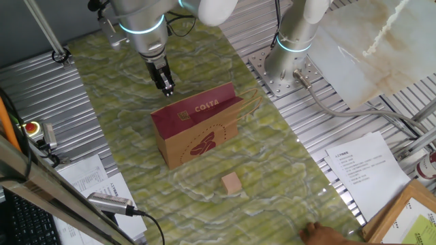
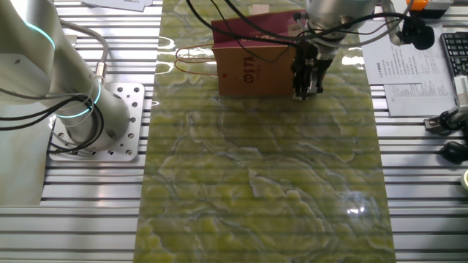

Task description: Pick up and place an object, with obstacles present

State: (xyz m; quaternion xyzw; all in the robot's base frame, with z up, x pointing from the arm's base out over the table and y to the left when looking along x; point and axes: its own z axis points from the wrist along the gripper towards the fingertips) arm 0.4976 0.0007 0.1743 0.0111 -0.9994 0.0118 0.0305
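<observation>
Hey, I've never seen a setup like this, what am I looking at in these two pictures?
This is a robot arm working over a green marbled table, filmed by two fixed cameras on opposite sides. Its grasping part, the end effector, hangs beside a brown paper Costa bag lying on its side on the table. A small wooden cube lies on the bag's far side from the end effector; the other view cannot see it. Whether the fingers are open is unclear. Nothing appears to be held.
</observation>
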